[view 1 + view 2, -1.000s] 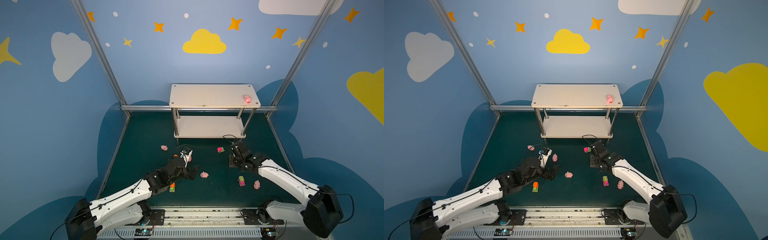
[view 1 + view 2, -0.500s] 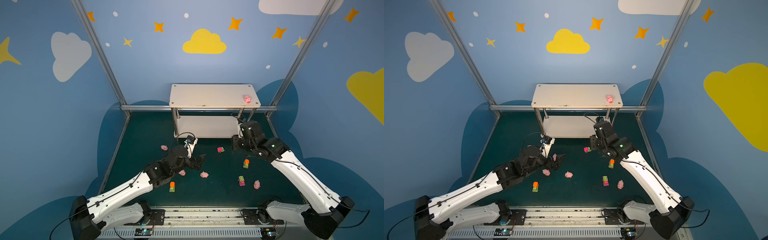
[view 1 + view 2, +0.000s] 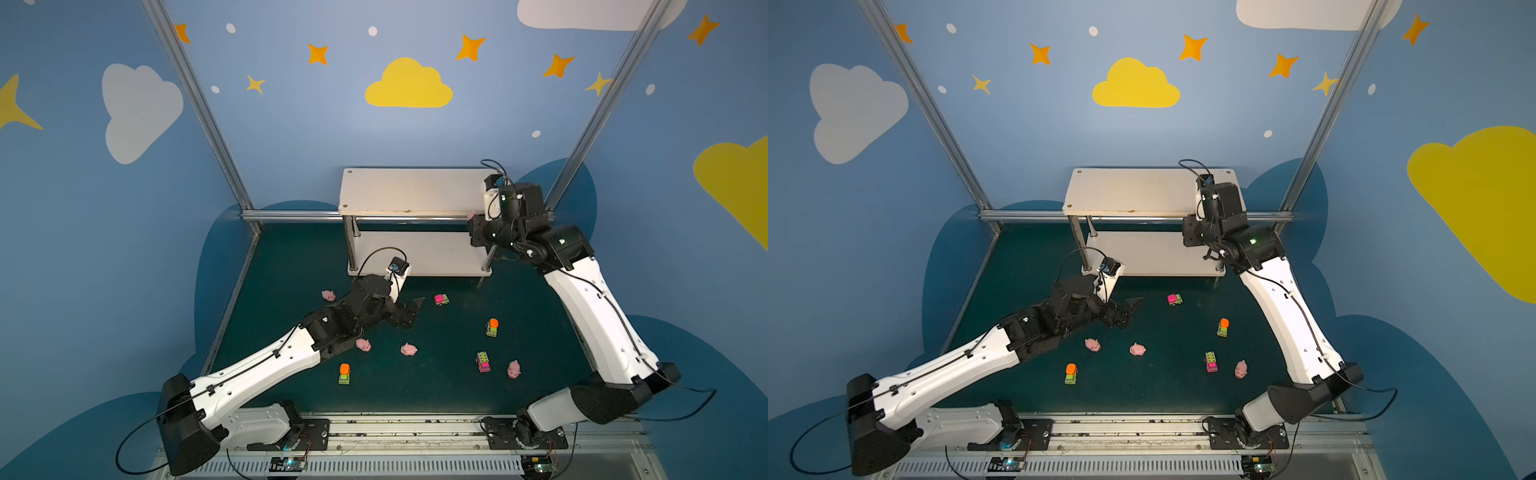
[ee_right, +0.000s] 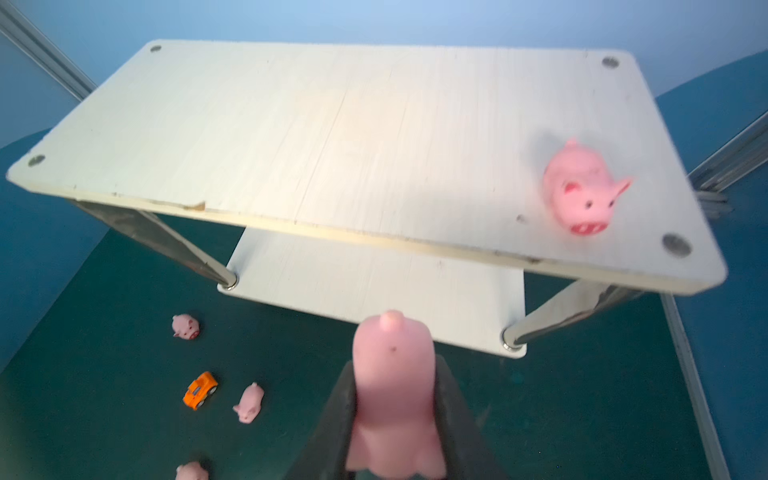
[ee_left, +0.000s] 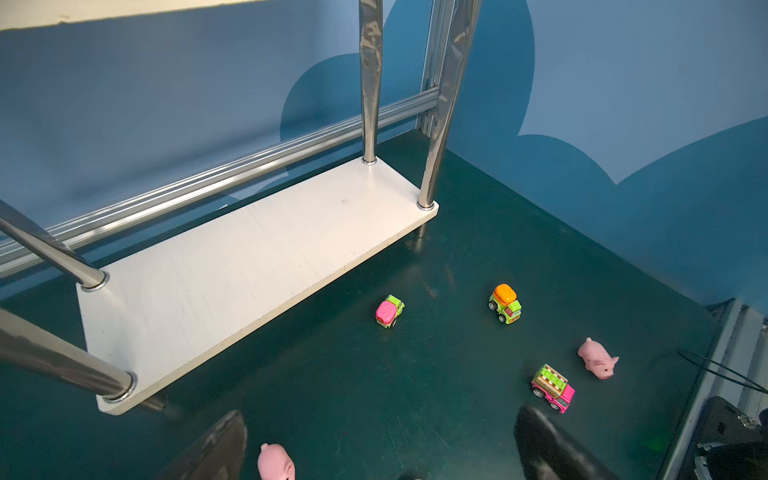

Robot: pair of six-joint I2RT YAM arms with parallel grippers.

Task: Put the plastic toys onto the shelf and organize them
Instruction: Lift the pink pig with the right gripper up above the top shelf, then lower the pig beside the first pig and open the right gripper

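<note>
A pink pig point(image 4: 390, 345), pinched by the closed fingers of the right gripper point(image 4: 395, 376), hangs at the near right edge of the shelf point(image 3: 411, 191); a second pig point(image 4: 579, 189) sits on top; the left gripper point(image 3: 413, 311) gapes above the green mat point(image 3: 436, 395); blue, cloud-painted walls point(image 3: 291, 124) surround.

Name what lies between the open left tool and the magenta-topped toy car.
Nothing: bare green mat separates the left tool from the magenta-topped toy car, shown in the left wrist view.
</note>
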